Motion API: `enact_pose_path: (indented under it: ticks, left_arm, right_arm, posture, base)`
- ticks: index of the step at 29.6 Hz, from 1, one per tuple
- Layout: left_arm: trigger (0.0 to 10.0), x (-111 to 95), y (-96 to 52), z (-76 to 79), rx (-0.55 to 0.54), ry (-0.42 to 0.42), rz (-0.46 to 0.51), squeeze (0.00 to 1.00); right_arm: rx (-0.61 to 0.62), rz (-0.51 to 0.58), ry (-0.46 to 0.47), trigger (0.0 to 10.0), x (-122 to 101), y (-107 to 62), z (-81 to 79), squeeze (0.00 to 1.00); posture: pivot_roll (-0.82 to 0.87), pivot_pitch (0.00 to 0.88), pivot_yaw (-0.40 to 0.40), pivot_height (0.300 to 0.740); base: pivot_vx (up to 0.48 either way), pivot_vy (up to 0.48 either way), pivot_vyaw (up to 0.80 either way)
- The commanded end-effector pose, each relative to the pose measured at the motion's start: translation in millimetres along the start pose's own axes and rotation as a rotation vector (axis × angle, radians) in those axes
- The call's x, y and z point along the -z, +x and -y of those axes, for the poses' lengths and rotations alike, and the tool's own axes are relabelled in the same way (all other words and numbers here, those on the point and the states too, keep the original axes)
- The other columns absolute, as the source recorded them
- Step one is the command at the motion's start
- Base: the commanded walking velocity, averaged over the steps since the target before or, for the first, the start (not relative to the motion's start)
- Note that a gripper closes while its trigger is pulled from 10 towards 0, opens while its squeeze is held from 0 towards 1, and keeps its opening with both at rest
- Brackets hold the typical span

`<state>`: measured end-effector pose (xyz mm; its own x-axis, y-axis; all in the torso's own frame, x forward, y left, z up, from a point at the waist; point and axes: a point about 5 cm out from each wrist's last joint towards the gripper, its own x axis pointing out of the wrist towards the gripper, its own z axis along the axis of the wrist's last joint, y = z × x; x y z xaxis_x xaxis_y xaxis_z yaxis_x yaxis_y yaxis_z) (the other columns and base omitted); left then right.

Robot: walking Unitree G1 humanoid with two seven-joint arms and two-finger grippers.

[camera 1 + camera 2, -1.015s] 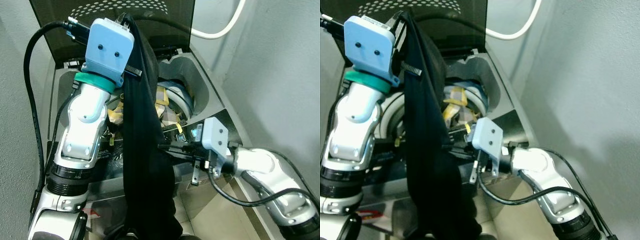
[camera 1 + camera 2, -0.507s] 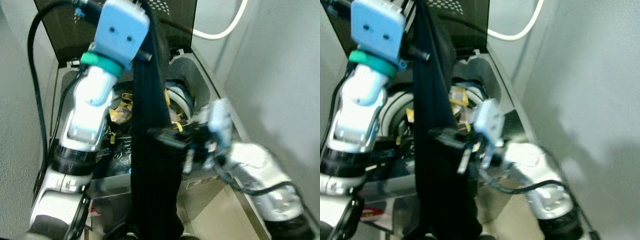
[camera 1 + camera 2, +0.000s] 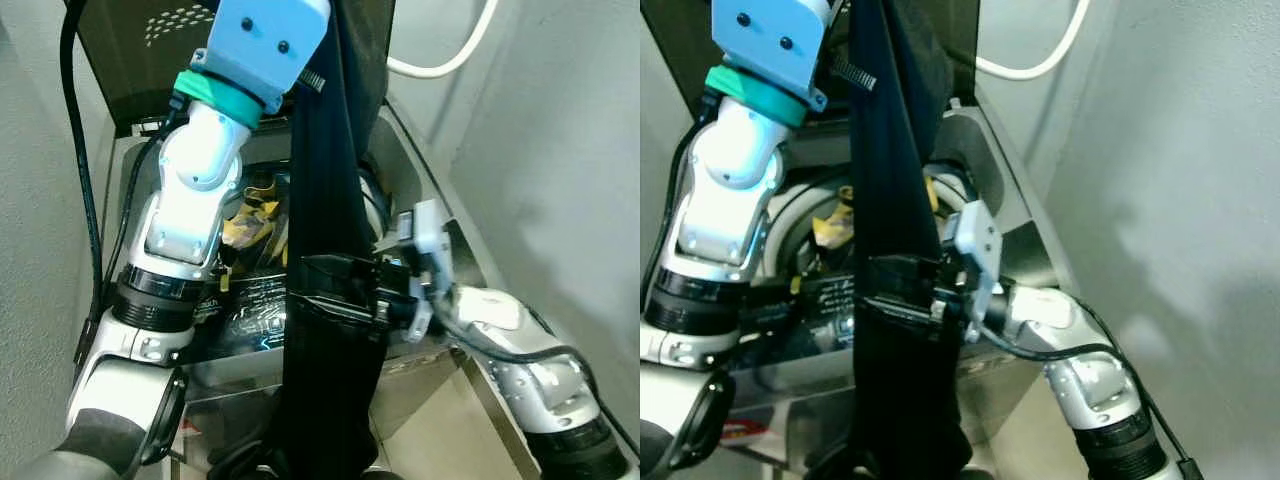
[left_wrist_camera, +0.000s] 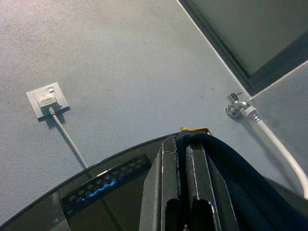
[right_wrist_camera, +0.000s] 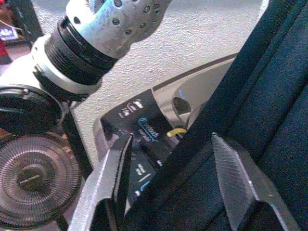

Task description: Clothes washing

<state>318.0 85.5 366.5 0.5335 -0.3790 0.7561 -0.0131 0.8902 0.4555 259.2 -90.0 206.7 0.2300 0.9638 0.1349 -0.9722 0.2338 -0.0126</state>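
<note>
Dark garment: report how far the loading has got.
Done: the washer lid is up and yellow clothes lie in the drum. In hand: the left gripper holds the dark garment high; the right gripper is open around its middle. Left: lowering it in.

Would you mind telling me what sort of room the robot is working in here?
Probably a laundry corner: an open top-loading washing machine, a wall tap with a white hose, and clothes in the drum.
</note>
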Motion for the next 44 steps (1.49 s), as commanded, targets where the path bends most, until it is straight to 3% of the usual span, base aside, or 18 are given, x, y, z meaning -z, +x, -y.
enact_pose_path:
  ticks: [1,7,9,12,13,17,20,26,28,29,34,35,37,38,44]
  left_arm:
    - [10.0,-2.8,-0.4,-0.7,-0.019,-0.002,0.027,0.00]
    - [10.0,-0.7,-2.5,0.0,-0.021,-0.005,0.023,0.00]
    - [10.0,-0.4,-2.8,-0.1,-0.021,-0.004,0.023,0.00]
    - [10.0,-0.1,-3.3,-0.1,-0.024,-0.003,0.021,0.00]
    - [10.0,-0.1,-3.6,0.0,-0.025,-0.003,0.021,0.00]
    - [10.0,-0.2,-3.8,0.1,-0.026,-0.003,0.021,0.00]
    - [10.0,-0.4,-4.2,0.3,-0.028,-0.003,0.022,0.00]
    - [10.0,-0.6,-4.0,0.7,-0.027,-0.003,0.023,0.00]
    - [10.0,0.0,-4.1,0.6,-0.027,-0.001,0.023,0.00]
    - [10.0,0.3,-4.1,0.5,-0.027,-0.001,0.022,0.00]
    - [10.0,0.5,-4.1,0.5,-0.027,-0.001,0.021,0.00]
    - [10.0,0.7,-4.0,0.7,-0.027,0.000,0.020,0.00]
    - [10.0,0.7,-4.0,0.7,-0.027,0.000,0.020,0.00]
    - [10.0,1.2,-4.0,0.7,-0.026,0.000,0.018,0.00]
    - [10.0,3.5,-6.3,2.4,-0.022,-0.001,0.006,0.00]
  right_arm:
    - [-0.017,0.086,0.044,10.0,-12.2,-5.9,-0.3,1.00]
    - [-0.042,0.098,0.039,10.0,-18.8,-13.9,0.6,1.00]
    - [-0.052,0.062,0.026,10.0,-16.1,-16.6,0.0,1.00]
    - [-0.068,-0.081,-0.003,10.0,0.1,-25.6,-1.0,1.00]
    - [-0.075,-0.134,-0.006,10.0,7.1,-28.8,-1.5,0.00]
    - [-0.079,-0.163,-0.007,10.0,11.2,-30.5,-1.8,0.00]
    - [-0.112,-0.209,-0.007,10.0,23.4,-21.5,-9.5,0.00]
    - [-0.128,-0.193,0.014,10.0,25.6,-12.4,-13.9,0.00]
    - [-0.127,-0.187,0.017,9.5,27.7,-7.6,-14.5,0.00]
    - [-0.123,-0.185,0.017,7.0,30.8,-3.1,-14.9,0.00]
    - [-0.123,-0.186,0.012,7.0,33.4,-0.2,-15.3,0.00]
    - [-0.121,-0.187,0.013,2.4,37.4,3.0,-15.8,0.00]
    - [-0.121,-0.187,0.013,2.4,37.4,3.0,-15.8,0.00]
    - [-0.115,-0.176,0.020,0.0,39.4,5.2,-15.8,0.00]
    - [-0.062,-0.054,0.072,0.0,27.7,13.0,-9.0,0.00]
  posture:
    - [-0.05,0.000,0.073,0.740]
    - [-0.05,0.000,0.072,0.740]
    - [-0.05,0.000,0.072,0.740]
    - [-0.05,0.000,0.068,0.740]
    - [-0.05,0.000,0.067,0.740]
    - [-0.05,0.000,0.067,0.740]
    - [-0.05,0.000,0.068,0.740]
    - [-0.05,0.000,0.070,0.740]
    - [-0.05,0.000,0.071,0.740]
    - [-0.05,0.000,0.070,0.740]
    - [-0.05,0.000,0.070,0.740]
    - [-0.04,0.000,0.071,0.740]
    - [-0.04,0.000,0.071,0.740]
    - [-0.04,0.000,0.071,0.740]
    - [-0.04,0.000,0.070,0.740]
  base:
    - [0.000,0.000,0.00]
    - [0.000,0.000,0.00]
    - [0.000,0.000,0.00]
    - [0.000,0.000,0.00]
    - [0.000,0.000,0.00]
    - [0.000,0.000,0.00]
    - [0.000,0.000,0.00]
    - [0.000,0.000,0.00]
    - [0.000,0.000,0.00]
    - [0.000,0.000,0.00]
    - [0.000,0.000,0.00]
    - [0.000,0.000,0.00]
    - [0.000,0.000,0.00]
    - [0.000,0.000,0.00]
    - [0.000,0.000,0.00]
